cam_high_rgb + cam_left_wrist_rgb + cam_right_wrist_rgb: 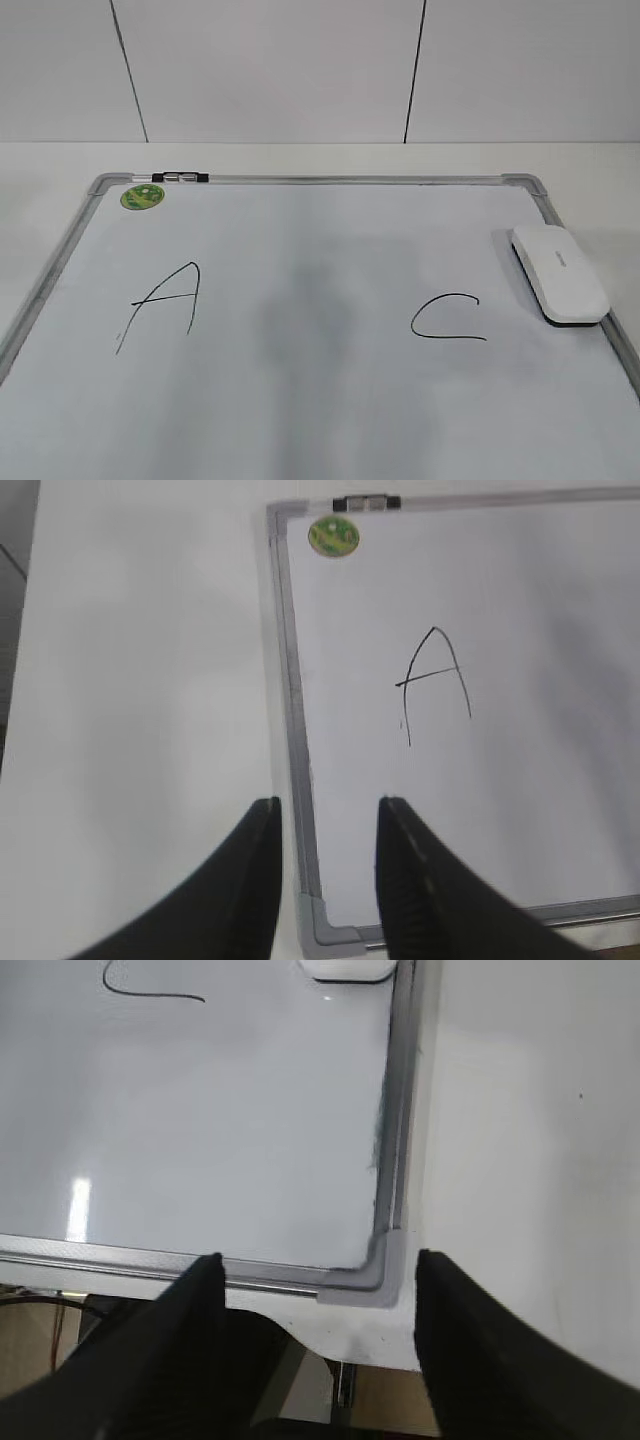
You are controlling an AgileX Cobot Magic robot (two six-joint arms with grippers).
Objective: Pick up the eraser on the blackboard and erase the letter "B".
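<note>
The white eraser (560, 272) lies on the blackboard (320, 410) by its right frame; its near end shows at the top of the right wrist view (345, 968). No letter "B" shows in any view; the board between the letters "A" (165, 305) and "C" (447, 318) holds only a faint grey shade. My left gripper (329, 803) is open and empty above the board's near-left corner. My right gripper (318, 1257) is open and empty above the near-right corner. Neither gripper appears in the exterior view.
A round green sticker (142, 196) and a black-and-silver clip (180, 177) sit at the board's far-left corner. The board lies on a white table (60, 170) with a panelled wall behind. The table's near edge shows in the right wrist view (360, 1345).
</note>
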